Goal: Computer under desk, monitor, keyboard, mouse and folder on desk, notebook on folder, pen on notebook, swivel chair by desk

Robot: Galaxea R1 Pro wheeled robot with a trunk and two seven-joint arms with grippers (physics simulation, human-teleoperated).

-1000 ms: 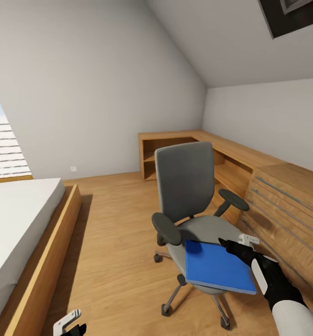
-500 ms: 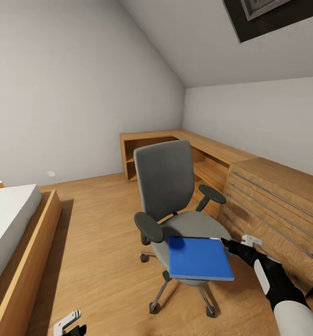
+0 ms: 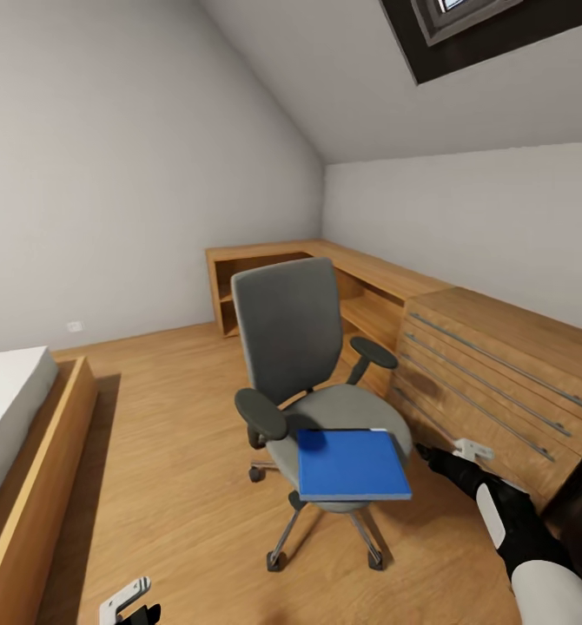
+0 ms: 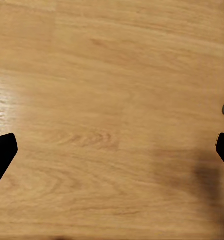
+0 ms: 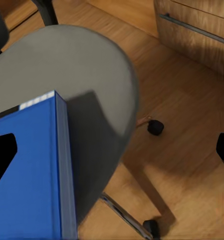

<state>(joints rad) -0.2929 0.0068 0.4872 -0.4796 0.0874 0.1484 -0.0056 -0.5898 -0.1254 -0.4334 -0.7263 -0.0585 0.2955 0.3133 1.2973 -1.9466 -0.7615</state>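
Head view: left gripper (image 3: 130, 601) cut off by the bottom edge at lower left, finger spacing not readable. Bed (image 3: 13, 408) cropped by the left edge. Skylight (image 3: 473, 26) cropped by the top edge. Folder (image 3: 352, 464) hides the front of the swivel chair (image 3: 300, 347) seat. Right wrist view: folder (image 5: 29, 175) runs off the bottom and left edges; chair base mostly hidden under the seat. Dark corner beside the drawer chest (image 3: 499, 382), lower right, unidentifiable.

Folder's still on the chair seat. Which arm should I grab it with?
Right. The right gripper sits open just beside the folder on the swivel chair. The left gripper hangs low over bare floor, well away from it.
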